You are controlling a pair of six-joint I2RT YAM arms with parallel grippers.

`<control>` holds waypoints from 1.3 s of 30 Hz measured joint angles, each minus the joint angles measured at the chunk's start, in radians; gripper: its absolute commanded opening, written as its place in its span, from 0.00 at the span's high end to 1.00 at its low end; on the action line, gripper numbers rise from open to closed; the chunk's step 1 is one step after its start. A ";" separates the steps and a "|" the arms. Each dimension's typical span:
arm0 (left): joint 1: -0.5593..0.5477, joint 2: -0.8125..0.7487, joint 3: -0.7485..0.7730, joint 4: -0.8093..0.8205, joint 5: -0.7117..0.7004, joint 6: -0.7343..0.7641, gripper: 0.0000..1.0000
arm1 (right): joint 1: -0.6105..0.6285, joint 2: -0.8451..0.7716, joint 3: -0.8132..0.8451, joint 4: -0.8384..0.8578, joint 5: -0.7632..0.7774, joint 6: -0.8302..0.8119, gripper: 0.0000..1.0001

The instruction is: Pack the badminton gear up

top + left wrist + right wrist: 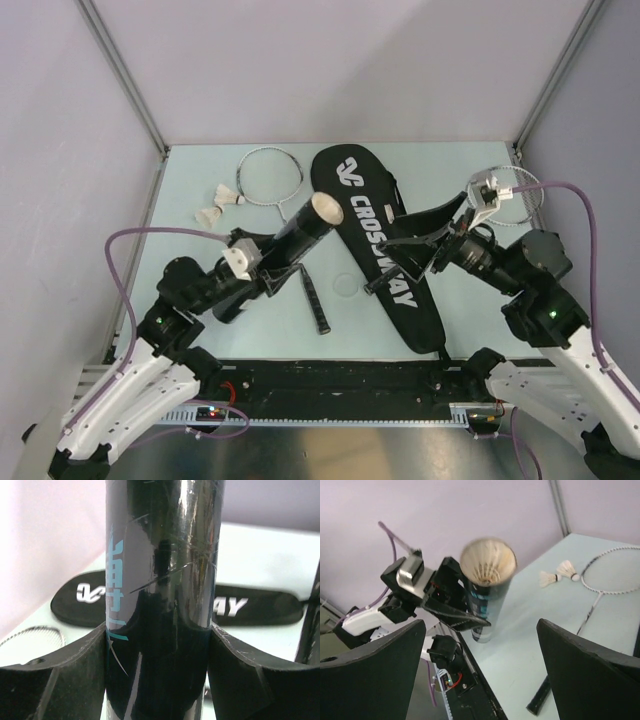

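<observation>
**Tube gripped in the left arm, right jaws wide over the bag**

The black tube (303,232) is clamped in the left gripper (272,252), whose fingers (75,675) press on both of its glossy sides. It is tilted, with its open mouth pointing up and away from the arm bases; the mouth looks pale inside. Whether its lower end touches the table (480,315) cannot be told.

Just to the right of the tube lies the black bag (375,235), flat on the table, with its white lettering facing up. The right gripper (385,262) hangs over the middle of the bag with its jaws spread wide and nothing between them.

Two white shuttlecocks (219,205) lie close together near the far left of the table. Beside them is a racquet (271,176), its handle running back under the tube towards the near edge. A second racquet (520,190) lies at the far right, partly hidden behind the right arm.
</observation>
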 measured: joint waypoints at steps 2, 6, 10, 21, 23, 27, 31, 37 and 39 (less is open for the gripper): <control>0.000 0.005 0.019 0.061 0.001 -0.081 0.65 | 0.004 -0.014 -0.045 0.080 -0.029 -0.005 0.01; -0.002 0.031 0.062 0.206 0.002 -0.252 0.64 | 0.062 0.018 -0.170 0.230 -0.074 -0.006 0.01; -0.008 0.060 0.080 0.378 0.000 -0.418 0.62 | 0.143 0.106 -0.254 0.374 -0.093 -0.005 0.01; -0.061 0.146 0.091 0.673 0.000 -0.673 0.57 | 0.277 0.422 -0.268 0.818 -0.147 -0.001 0.07; -0.069 0.150 0.091 0.694 0.001 -0.683 0.55 | 0.288 0.475 -0.268 0.906 -0.171 0.002 0.12; -0.076 0.140 0.090 0.726 0.012 -0.687 0.51 | 0.297 0.539 -0.271 1.033 -0.220 0.006 0.13; -0.079 0.115 0.075 0.758 0.049 -0.681 0.48 | 0.299 0.567 -0.271 1.095 -0.259 0.008 0.13; -0.080 0.086 0.035 0.792 0.080 -0.681 0.45 | 0.302 0.597 -0.242 1.081 -0.323 0.006 0.36; -0.080 0.086 0.031 0.805 0.079 -0.685 0.43 | 0.302 0.605 -0.221 1.062 -0.347 -0.006 0.51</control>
